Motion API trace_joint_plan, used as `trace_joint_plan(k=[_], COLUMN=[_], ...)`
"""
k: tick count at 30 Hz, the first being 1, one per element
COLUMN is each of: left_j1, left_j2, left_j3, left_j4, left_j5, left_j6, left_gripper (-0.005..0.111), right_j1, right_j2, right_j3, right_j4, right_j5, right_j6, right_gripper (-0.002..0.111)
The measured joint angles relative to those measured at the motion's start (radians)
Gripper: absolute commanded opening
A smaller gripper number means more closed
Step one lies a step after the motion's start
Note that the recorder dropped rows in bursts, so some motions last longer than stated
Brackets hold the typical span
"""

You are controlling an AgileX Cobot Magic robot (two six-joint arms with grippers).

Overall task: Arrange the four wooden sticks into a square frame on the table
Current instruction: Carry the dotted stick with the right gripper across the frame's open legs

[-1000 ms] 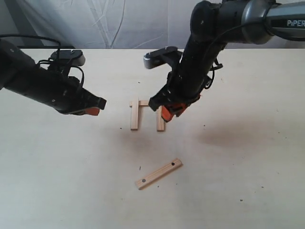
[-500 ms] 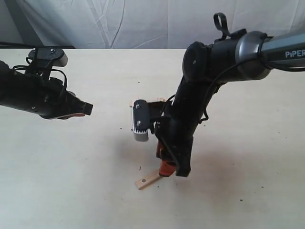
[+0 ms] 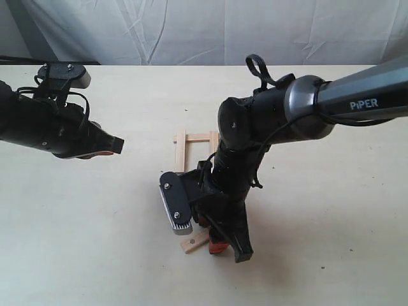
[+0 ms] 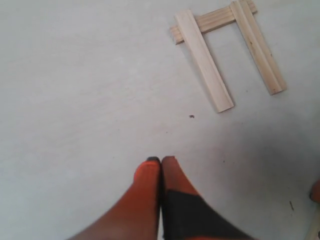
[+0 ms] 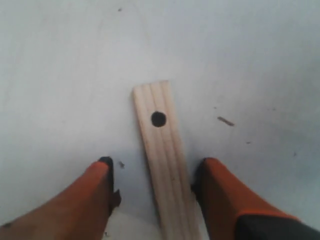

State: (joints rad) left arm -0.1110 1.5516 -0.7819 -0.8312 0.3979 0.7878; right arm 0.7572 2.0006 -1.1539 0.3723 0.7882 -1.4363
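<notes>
A pale table (image 3: pixel 76 242) sits beneath two black robot arms. The right pincer (image 5: pixel 155 165) points down near the front edge, its orange fingers spread wide, one on each side of a loose wooden stick (image 5: pixel 161 135) lying flat on the table. It has not closed on the stick. Farther back, three sticks (image 4: pixel 204 60) make an open-ended frame: two side by side, laid over a third. The left pincer (image 4: pixel 161 160) hangs well off to the left, fully closed and empty.
</notes>
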Motion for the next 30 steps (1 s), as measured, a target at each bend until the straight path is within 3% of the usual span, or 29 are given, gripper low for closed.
trace_joint_plan(k=[1, 2, 4, 10, 14, 22, 30], left_j1=[0.0, 0.0, 0.0, 0.0, 0.019, 0.084, 0.091], left_j2=[0.0, 0.0, 0.0, 0.0, 0.0, 0.0, 0.0], left_j3=[0.0, 0.0, 0.0, 0.0, 0.0, 0.0, 0.0], left_j4=[0.0, 0.0, 0.0, 0.0, 0.012, 0.021, 0.021], left_j5=[-0.005, -0.014, -0.019, 0.025, 0.068, 0.069, 0.069], left_j6=[0.0, 0.0, 0.0, 0.0, 0.0, 0.0, 0.0], left_gripper=[0.0, 0.0, 0.0, 0.0, 0.0, 0.0, 0.0], right_j1=[0.0, 0.0, 0.0, 0.002, 0.002, -0.008, -0.093], right_j2=[0.0, 0.0, -0.002, -0.015, -0.058, -0.062, 0.011], right_j3=[0.006, 0.009, 0.01, 0.008, -0.102, -0.248, -0.35], right_j4=[-0.007, -0.017, -0.033, -0.045, -0.08, -0.167, -0.188], right_j5=[-0.007, -0.016, -0.016, -0.016, 0.012, 0.058, 0.061], right_j6=[0.0, -0.001, -0.003, 0.139, 0.314, 0.414, 0.451], right_gripper=[0.036, 0.018, 0.0, -0.001, -0.001, -0.001, -0.001])
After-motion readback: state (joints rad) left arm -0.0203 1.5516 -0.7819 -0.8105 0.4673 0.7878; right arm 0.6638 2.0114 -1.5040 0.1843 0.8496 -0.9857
